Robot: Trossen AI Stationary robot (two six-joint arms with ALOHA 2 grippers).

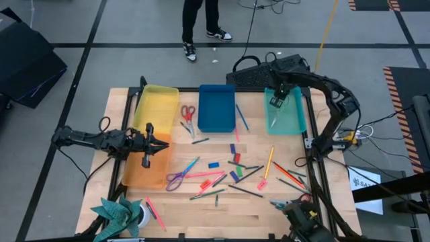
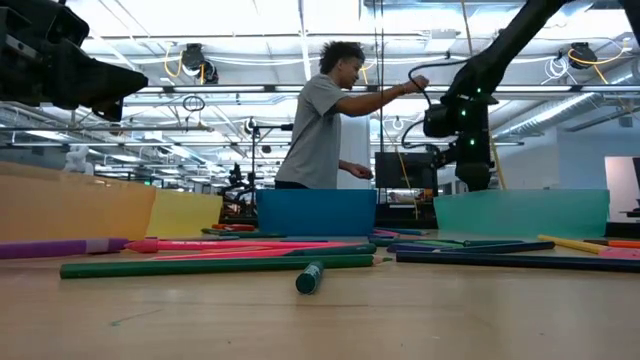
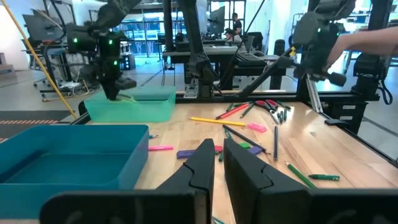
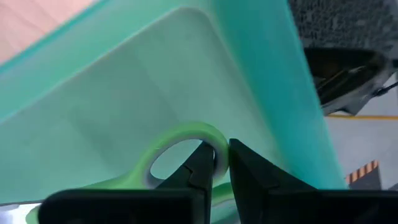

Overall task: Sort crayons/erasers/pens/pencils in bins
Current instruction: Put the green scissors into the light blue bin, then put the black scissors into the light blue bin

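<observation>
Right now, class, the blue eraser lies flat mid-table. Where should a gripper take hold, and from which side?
Probably from straight above, pinching the blue eraser across its short width: it lies flat on the table, long sides free of sticks.

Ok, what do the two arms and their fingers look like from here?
Both arms are dark, jointed links. The left gripper and right gripper each end in two flat black tapered fingers. Black cable loops along the left arm; the right arm's base carries yellow and white cabling. Green indicator lights glow on the right wrist in the low view.
</observation>
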